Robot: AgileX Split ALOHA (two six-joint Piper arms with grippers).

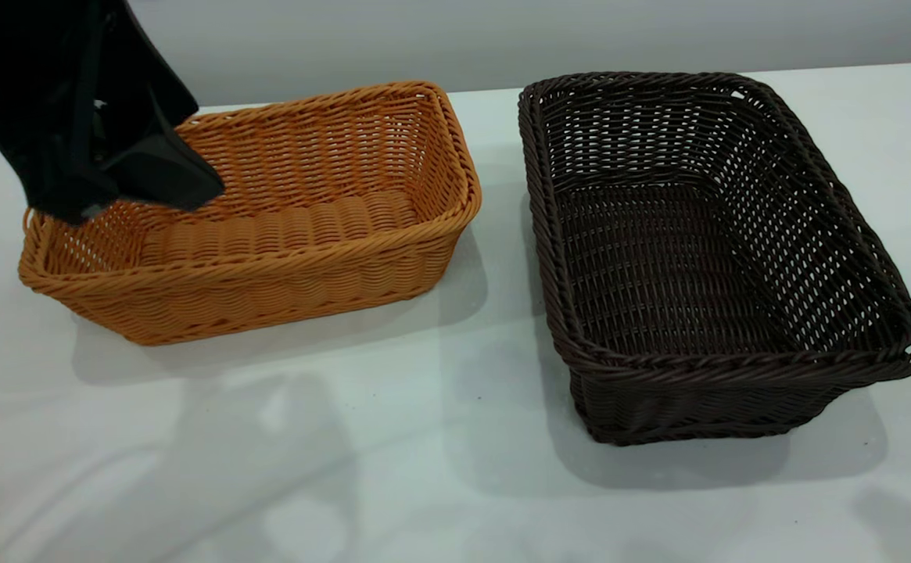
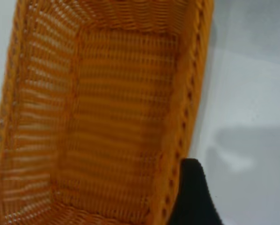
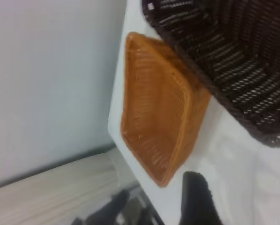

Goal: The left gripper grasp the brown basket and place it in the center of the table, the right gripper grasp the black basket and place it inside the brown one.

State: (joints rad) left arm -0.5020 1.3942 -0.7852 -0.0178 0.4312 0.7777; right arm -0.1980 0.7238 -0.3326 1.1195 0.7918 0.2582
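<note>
The left pincer (image 1: 154, 176), cut off at the frame's upper left, hangs over the near-left end of the brown basket (image 1: 267, 227); whether it is spread I cannot tell. That orange-tan wicker basket sits left of centre on the white tabletop (image 1: 424, 453). The black basket (image 1: 705, 258) stands beside it, at right.

A plain grey wall (image 1: 502, 35) stands behind the scene; in the right wrist view, pale wooden flooring (image 3: 46, 197) lies below it.
</note>
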